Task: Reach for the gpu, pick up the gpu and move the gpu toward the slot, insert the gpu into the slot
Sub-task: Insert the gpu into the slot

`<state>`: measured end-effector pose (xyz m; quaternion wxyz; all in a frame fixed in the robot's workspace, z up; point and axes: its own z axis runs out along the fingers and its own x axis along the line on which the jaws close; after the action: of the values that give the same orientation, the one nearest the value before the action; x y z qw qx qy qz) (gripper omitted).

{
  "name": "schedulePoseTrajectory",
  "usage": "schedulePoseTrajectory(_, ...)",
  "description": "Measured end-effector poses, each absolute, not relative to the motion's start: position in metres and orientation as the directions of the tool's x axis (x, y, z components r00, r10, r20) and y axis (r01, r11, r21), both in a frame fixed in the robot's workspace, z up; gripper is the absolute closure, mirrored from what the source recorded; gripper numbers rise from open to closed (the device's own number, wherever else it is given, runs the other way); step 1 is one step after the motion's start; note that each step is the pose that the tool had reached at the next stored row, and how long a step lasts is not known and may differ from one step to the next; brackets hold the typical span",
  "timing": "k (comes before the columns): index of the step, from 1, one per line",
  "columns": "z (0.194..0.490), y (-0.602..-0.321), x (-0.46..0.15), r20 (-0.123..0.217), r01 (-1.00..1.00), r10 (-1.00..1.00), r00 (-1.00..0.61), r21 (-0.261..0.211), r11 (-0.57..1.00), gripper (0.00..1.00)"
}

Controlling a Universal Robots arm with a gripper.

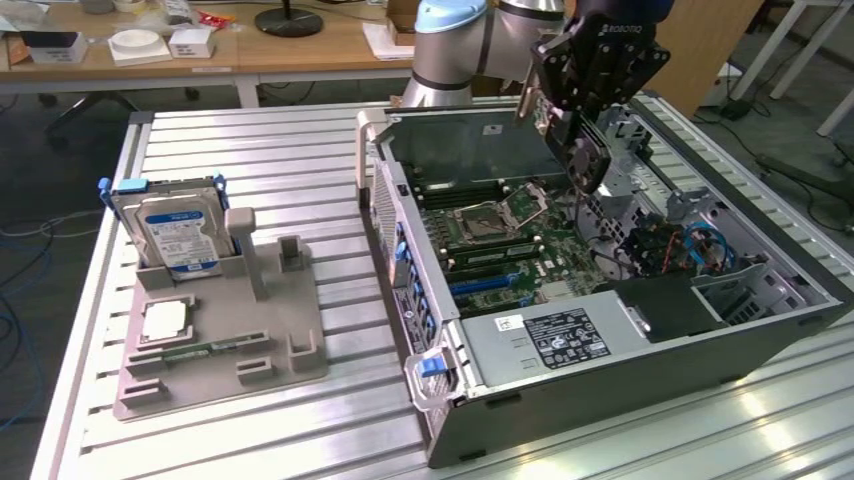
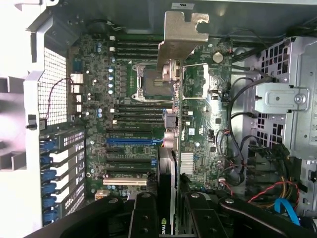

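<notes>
On the exterior view's left, a grey tray lies on the slatted tabletop. A hard drive stands upright in a holder at the tray's far end. A CPU lies flat in front of it, and a memory stick lies just beside the CPU, nearer the camera.

In the middle, an open case lies on its side on the tabletop, with the motherboard facing up inside. The socket sits near the board's middle. The slot, a long blue strip, lies between the socket and the power supply, which is a grey box with a label at the near end of the case.

Further right, the arm hangs over the case with the jaws pointing down at the board. The jaws are closed on the gpu, and the black fingers press on its two flat faces. In the wrist view the card appears edge-on, with its silver bracket at the end away from the jaws and a green logo on the cooler between the fingers. The gpu is held above the board, over the socket area, clear of the slot and not yet seated in it.

On the exterior view's right, a metal cage lines the case wall, and blue cables curl near it.
</notes>
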<state>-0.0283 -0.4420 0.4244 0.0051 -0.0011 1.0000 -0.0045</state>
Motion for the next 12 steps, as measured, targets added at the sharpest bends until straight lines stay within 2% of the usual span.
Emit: schedulePoseTrajectory(12,0.4244,-0.4421,-0.0283,-0.010,-0.145,-0.146,-0.989,-0.009,0.989,0.74)
